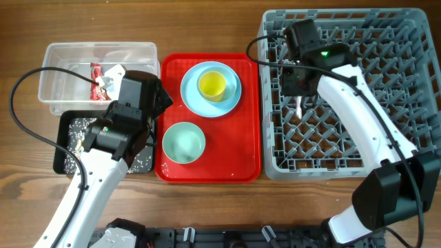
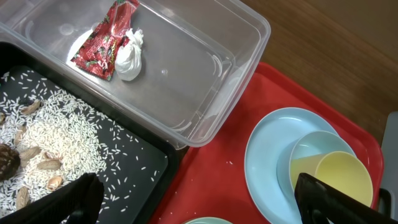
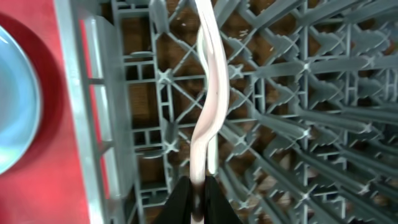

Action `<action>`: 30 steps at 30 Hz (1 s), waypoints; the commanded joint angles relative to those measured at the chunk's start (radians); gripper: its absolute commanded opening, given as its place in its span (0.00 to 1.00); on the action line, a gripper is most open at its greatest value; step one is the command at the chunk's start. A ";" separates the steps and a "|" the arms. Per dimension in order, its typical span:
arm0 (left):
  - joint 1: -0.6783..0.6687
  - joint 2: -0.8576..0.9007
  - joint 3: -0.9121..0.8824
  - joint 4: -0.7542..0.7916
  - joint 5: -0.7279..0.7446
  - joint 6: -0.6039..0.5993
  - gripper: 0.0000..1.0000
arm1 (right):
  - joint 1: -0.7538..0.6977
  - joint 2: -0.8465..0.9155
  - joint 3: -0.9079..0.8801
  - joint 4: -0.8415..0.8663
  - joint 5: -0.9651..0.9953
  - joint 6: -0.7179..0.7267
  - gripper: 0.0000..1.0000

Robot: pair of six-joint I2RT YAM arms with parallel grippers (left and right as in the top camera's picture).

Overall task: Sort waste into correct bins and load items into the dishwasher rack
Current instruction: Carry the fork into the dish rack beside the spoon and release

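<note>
Evidently the loading step is in hand. The right gripper is pinched on the handle of a white plastic utensil, fork or spoon I can't tell, low over the dishwasher rack at the table's right edge. The left gripper hangs spread wide and empty over the black bin and red tray. Next, I'd judge, the utensil needs releasing among the pegs; the plate, yellow cup and mint bowl sit on the tray.

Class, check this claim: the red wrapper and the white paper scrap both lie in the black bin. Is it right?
No. The wrapper and the scrap both lie in the clear bin, as the left wrist view shows. The black bin holds only rice and brown bits.
</note>
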 commanded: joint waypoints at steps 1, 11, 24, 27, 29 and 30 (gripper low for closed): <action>0.006 0.002 0.005 0.000 -0.013 0.013 1.00 | -0.010 0.000 0.016 0.000 0.018 -0.053 0.06; 0.006 0.002 0.005 0.000 -0.013 0.013 1.00 | -0.011 0.059 -0.036 0.068 0.034 -0.053 0.12; 0.006 0.002 0.005 0.000 -0.013 0.013 1.00 | -0.011 0.059 -0.036 0.075 -0.227 -0.051 0.19; 0.006 0.002 0.005 0.000 -0.013 0.013 1.00 | -0.011 0.059 -0.036 0.099 -0.381 -0.051 0.19; 0.006 0.002 0.005 0.000 -0.013 0.013 1.00 | -0.011 0.059 -0.036 0.114 -0.452 -0.050 0.19; 0.006 0.002 0.005 0.000 -0.013 0.013 1.00 | -0.011 0.059 -0.036 0.116 -0.457 -0.050 0.19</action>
